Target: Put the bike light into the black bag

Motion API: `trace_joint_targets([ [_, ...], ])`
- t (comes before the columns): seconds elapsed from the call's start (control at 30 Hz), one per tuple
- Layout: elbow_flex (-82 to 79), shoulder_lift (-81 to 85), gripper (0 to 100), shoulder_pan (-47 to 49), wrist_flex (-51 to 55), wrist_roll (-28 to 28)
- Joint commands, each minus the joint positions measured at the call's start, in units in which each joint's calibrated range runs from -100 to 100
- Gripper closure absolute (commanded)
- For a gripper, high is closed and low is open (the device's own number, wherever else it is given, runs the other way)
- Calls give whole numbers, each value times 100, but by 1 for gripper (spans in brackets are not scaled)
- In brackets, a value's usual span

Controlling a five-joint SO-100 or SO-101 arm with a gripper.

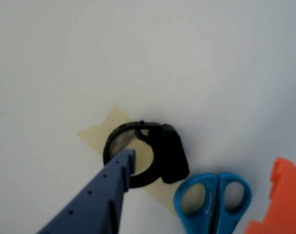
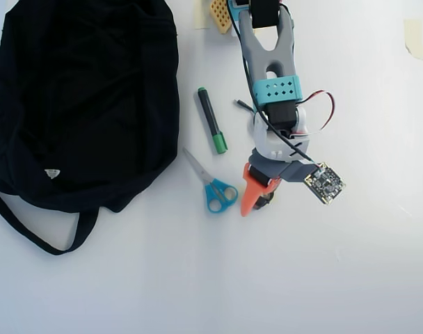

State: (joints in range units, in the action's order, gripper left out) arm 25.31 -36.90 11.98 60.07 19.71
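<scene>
The bike light [image 1: 172, 153], black with a ring-shaped loop strap, lies on a beige tape patch [image 1: 95, 135] on the white table. My gripper [image 1: 205, 157] is open. The tip of its blue finger [image 1: 109, 190] sits over the loop's opening, and the orange finger [image 1: 279, 200] is far to the right, beyond the scissors. In the overhead view the gripper [image 2: 257, 200] hangs over the light, of which only a dark bit [image 2: 267, 200] shows. The black bag [image 2: 79, 104] lies at the left, well apart from the gripper.
Blue-handled scissors [image 2: 213, 186] lie just left of the gripper, between it and the bag; their handles [image 1: 212, 195] lie next to the light. A green-capped black marker [image 2: 211, 122] lies above them. A tape piece [image 2: 413, 36] is at the top right.
</scene>
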Motion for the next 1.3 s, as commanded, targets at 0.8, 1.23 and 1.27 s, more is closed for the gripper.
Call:
trace_joint_targets([
  [0.8,146,-185,64,-158,470,803],
  [1.23,164,-177,64,-136,143,767],
  [1.27,164,-177,64,-136,143,767],
])
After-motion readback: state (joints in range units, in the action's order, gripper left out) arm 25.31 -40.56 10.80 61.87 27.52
